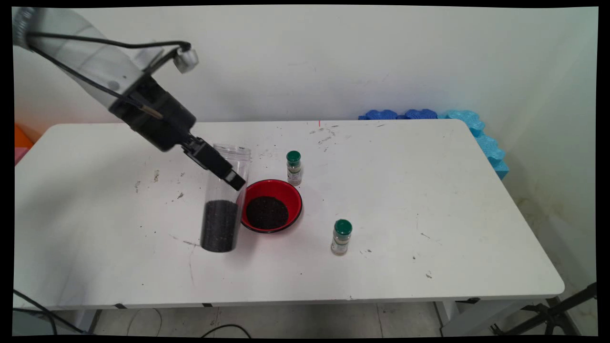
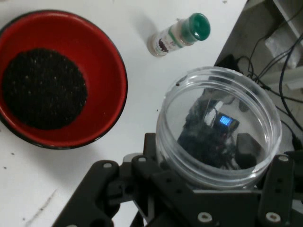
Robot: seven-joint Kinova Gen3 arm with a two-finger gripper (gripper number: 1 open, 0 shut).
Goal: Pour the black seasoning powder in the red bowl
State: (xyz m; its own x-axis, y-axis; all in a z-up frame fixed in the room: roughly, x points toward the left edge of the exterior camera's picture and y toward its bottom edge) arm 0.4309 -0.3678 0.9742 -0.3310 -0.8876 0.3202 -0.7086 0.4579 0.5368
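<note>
A tall clear plastic jar [image 1: 223, 205] without a lid stands left of the red bowl [image 1: 296, 197], its lower part filled with black grains. My gripper [image 1: 232, 177] reaches down from the upper left and is shut on the jar's upper part. In the hand view the jar's open mouth [image 2: 218, 94] sits at my fingers [image 2: 152, 151], with my gripper [image 2: 203, 158] shut on its wall. The red bowl [image 2: 116, 66] lies to the left there and holds a round heap of black grains [image 2: 42, 90]. Whether the jar rests on the table or hangs just above it, I cannot tell.
Two small spice bottles with green caps stand on the white table [image 1: 429, 200]: one [image 1: 294, 167] behind the bowl, one [image 1: 341, 237] to its front right, the latter also in the hand view [image 2: 177, 34]. Blue foam pieces [image 1: 476, 126] lie at the table's back right corner.
</note>
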